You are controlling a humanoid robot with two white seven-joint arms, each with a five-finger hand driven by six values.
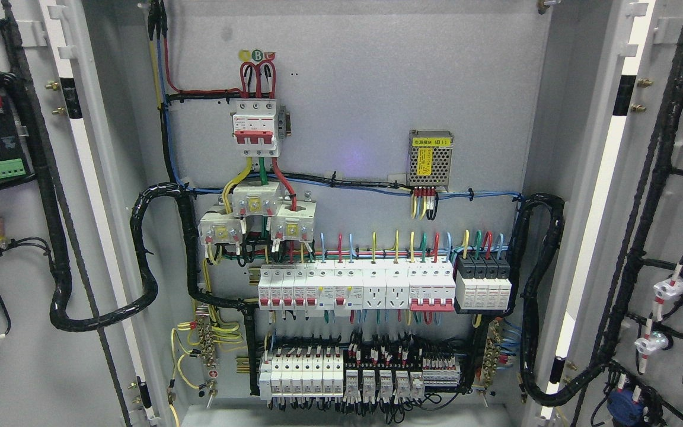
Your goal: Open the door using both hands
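1. Both doors swung wide — left door [33, 237] fills the frame's left edge, right door [673, 237] the right edge; inner faces and wiring exposed.
2. Neither robot hand in frame, so their state cannot be told.
3. Doors likely parked outward to clear the back panel [347, 71].
4. Legible: power supply [430, 158] at centre right marked "(B1)" — other print too small.
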